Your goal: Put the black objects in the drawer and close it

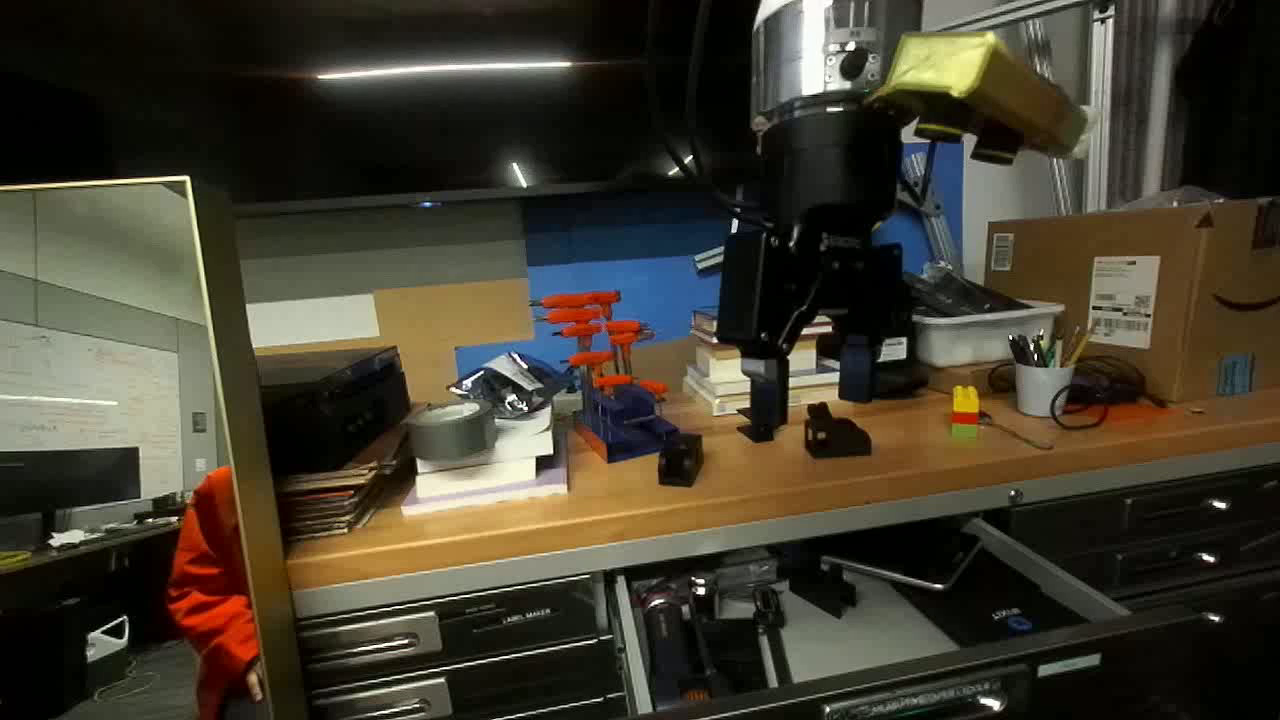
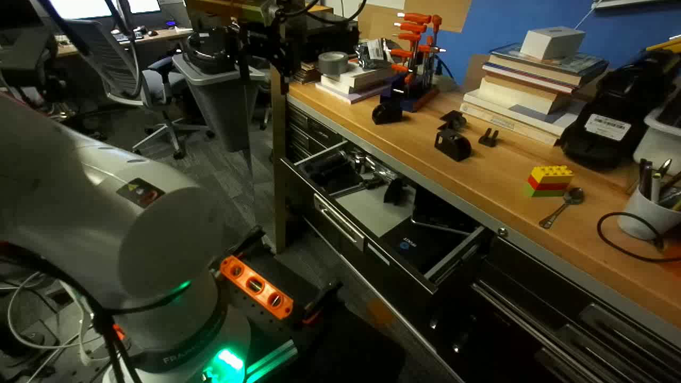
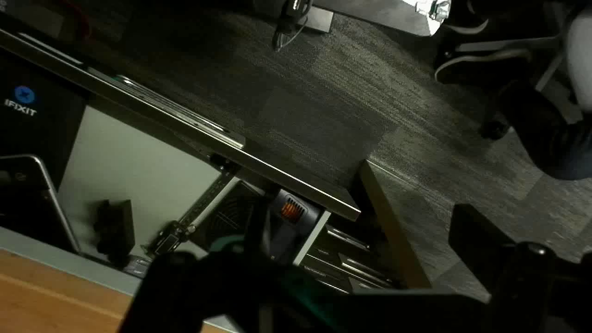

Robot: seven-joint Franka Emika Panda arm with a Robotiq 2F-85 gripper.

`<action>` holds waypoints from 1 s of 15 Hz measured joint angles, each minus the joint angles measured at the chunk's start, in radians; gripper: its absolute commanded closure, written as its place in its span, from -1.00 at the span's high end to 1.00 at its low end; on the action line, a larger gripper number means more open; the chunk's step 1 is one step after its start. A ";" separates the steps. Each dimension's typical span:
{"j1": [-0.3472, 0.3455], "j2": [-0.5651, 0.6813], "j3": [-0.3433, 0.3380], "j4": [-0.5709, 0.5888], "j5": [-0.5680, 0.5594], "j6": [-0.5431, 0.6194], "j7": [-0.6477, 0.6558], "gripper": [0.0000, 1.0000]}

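We're looking at pale-grey arm (image 2: pixel 106 175), smooth, rounded, yellow-and-red warning label (image 2: pixel 140 191) on it. Lower down we read pale FRANK lettering (image 2: pixel 183 355) on dark band (image 2: pixel 197 343), then green light (image 2: pixel 230 359), glowing bright! Black cables (image 2: pixel 102 322) run alongside. Now we catch silver wrist (image 1: pixel 795 60), boxy yellow housing (image 1: pixel 985 95) beside it. Then black tool (image 1: pixel 812 382), chunky side links (image 1: pixel 748 295), two slim fingers (image 1: pixel 768 390), and, in wrist view, shiny screw head (image 3: pixel 536 249).
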State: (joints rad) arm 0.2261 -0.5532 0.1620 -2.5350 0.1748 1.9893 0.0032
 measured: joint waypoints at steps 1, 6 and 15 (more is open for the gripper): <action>0.000 0.000 0.000 0.006 0.000 0.000 0.000 1.00; 0.000 -0.002 0.000 0.014 0.000 0.000 0.000 1.00; -0.074 0.105 0.015 0.059 -0.047 0.096 0.178 1.00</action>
State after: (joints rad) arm 0.1522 -0.4483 0.1772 -2.4756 0.1279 2.0848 0.1807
